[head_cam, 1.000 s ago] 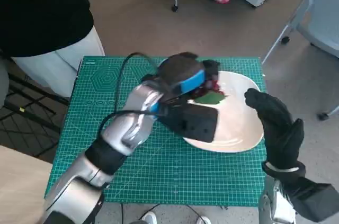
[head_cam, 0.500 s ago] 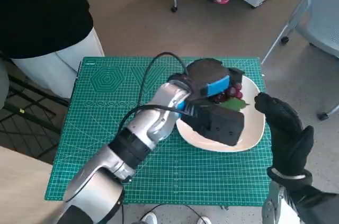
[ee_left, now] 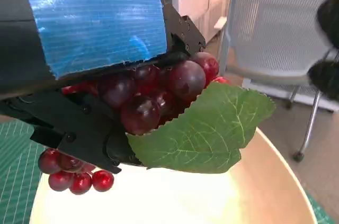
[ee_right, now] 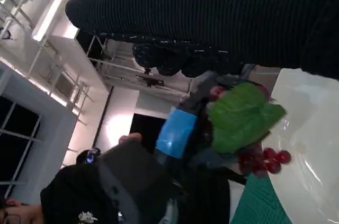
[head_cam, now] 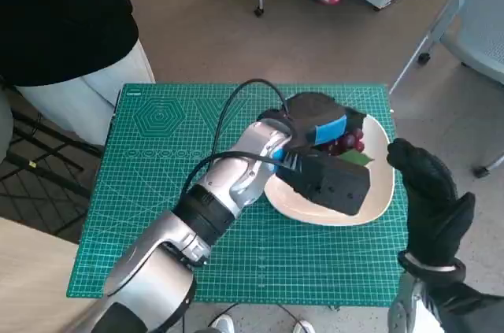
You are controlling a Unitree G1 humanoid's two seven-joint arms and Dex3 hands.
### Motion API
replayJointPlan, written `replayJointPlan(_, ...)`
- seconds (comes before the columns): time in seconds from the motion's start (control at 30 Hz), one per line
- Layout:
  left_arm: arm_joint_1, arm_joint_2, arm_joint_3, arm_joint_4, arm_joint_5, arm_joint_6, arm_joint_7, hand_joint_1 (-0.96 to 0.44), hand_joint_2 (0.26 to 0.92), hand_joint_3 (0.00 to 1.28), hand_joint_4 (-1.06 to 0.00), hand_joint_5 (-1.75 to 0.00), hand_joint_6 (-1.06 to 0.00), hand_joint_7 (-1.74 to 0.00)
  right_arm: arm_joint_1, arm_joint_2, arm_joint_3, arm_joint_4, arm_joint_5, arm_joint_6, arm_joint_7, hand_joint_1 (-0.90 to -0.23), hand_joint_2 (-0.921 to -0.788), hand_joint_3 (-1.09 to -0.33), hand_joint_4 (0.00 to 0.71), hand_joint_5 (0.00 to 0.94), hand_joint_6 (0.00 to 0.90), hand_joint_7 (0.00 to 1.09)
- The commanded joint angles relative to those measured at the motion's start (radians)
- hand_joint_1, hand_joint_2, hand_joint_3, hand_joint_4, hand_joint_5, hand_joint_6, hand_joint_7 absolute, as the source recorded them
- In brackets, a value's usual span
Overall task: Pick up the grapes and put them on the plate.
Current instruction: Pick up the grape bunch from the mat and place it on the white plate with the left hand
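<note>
On the green cutting mat [head_cam: 157, 191] sits the white plate [head_cam: 378, 191]. Over the plate, the left hand [head_cam: 315, 124] grips the grapes [ee_left: 153, 97], leaf [ee_left: 206, 128] hanging below its fingers. Beside the plate's rim, the right hand [head_cam: 429, 195] hovers, fingers apart, holding nothing.
</note>
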Motion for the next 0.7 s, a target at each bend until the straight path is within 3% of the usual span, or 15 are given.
replayJointPlan(0.03,-0.036,-0.015,0.006,0.043,-0.019,-0.027,0.012,0.0,0.921,0.28,-0.4,-1.51,-0.44,-1.33,0.017,0.012,0.002,0.021,-0.014,-0.003,-0.017,-0.621,-0.921,-0.838,0.555,0.007,0.248,0.39)
replayJointPlan(0.1,-0.037,-0.021,0.011,0.07,-0.03,-0.036,0.006,0.03,0.919,0.29,-0.4,-1.49,-0.4,-1.29,0.014,0.014,0.003,0.025,-0.015,-0.004,-0.02,-0.619,-0.921,-0.838,0.556,0.007,0.25,0.39)
replayJointPlan(0.17,-0.038,-0.027,0.017,0.103,-0.042,-0.045,-0.004,0.02,0.908,0.25,-0.4,-1.34,-0.35,-0.98,0.012,0.014,0.005,0.028,-0.017,-0.005,-0.021,-0.617,-0.921,-0.839,0.556,0.007,0.251,0.39)
replayJointPlan(0.27,-0.041,-0.031,0.022,0.145,-0.059,-0.056,-0.024,-0.21,0.9,0.11,-0.34,-0.77,-0.3,-0.38,0.01,0.014,0.008,0.03,-0.017,-0.004,-0.02,-0.617,-0.921,-0.839,0.556,0.006,0.253,0.39)
replayJointPlan(0.33,-0.043,-0.031,0.024,0.167,-0.069,-0.063,-0.039,-0.35,0.905,0.06,-0.2,-0.41,-0.25,-0.18,0.009,0.014,0.011,0.03,-0.017,-0.003,-0.018,-0.616,-0.921,-0.841,0.556,0.006,0.254,0.38)
replayJointPlan(0.43,-0.046,-0.027,0.024,0.19,-0.076,-0.074,-0.055,-0.48,0.912,0.02,-0.06,-0.12,-0.17,-0.05,0.007,0.013,0.014,0.03,-0.014,0.001,-0.016,-0.616,-0.921,-0.843,0.555,0.005,0.255,0.38)
replayJointPlan(0.7,-0.033,0.001,0.058,0.224,-0.126,-0.125,-0.093,-0.56,0.92,0.04,0.0,-0.01,-0.06,0.0,0.0,0.006,0.026,0.031,-0.009,0.014,-0.007,-0.616,-0.921,-0.848,0.554,0.004,0.255,0.38)
